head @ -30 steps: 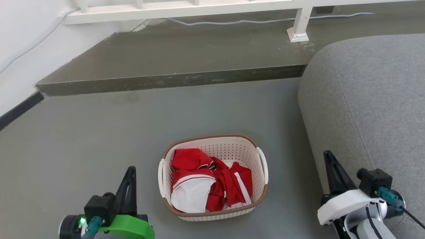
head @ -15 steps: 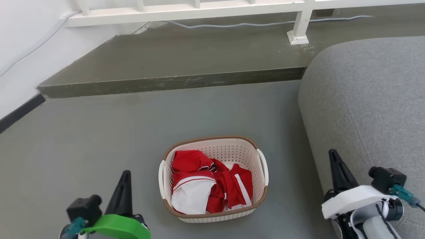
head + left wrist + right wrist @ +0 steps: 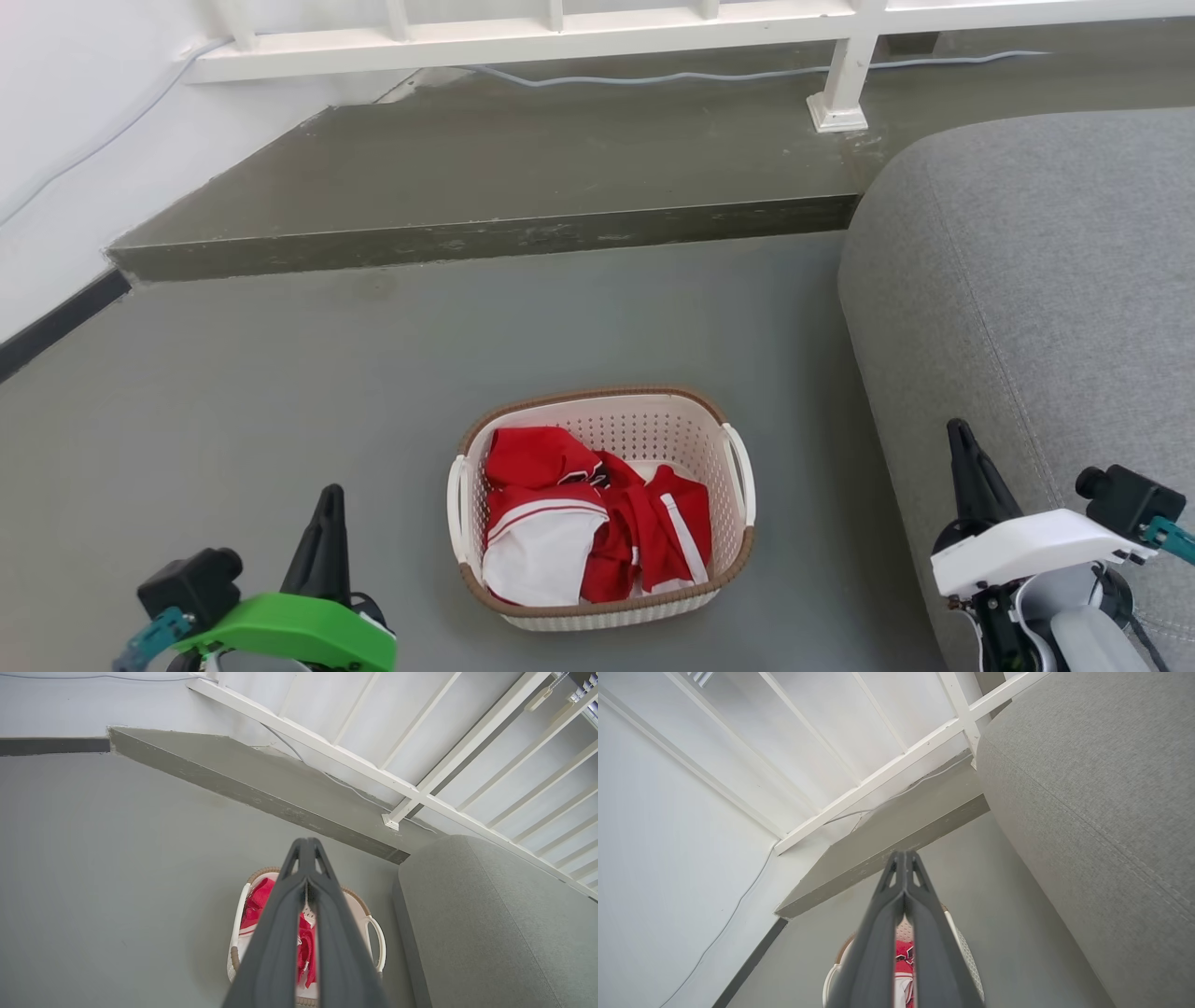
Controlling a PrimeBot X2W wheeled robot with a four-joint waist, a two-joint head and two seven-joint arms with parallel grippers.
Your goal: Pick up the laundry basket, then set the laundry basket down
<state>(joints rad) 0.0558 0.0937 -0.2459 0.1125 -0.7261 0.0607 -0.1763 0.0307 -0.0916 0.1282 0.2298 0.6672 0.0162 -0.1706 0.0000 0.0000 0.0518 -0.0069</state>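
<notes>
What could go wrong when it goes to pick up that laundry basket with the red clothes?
Both the left pincer and right pincer are shut, so reaching in unopened could shove the laundry basket instead of gripping its white handles. The right one sits close to the grey sofa and may brush it.

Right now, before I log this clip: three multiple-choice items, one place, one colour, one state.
1. Where does the laundry basket stand? A) on a table B) on the floor beside the grey sofa C) on the raised step
2. The clothes in it are mostly: A) blue B) red and white C) green
3. The left tool is: A) shut and empty B) wide open C) shut on a handle
Answers: 1 B, floor shows all round it; 2 B, red cloth with white panels; 3 A, its fingers meet, apart from the basket.
</notes>
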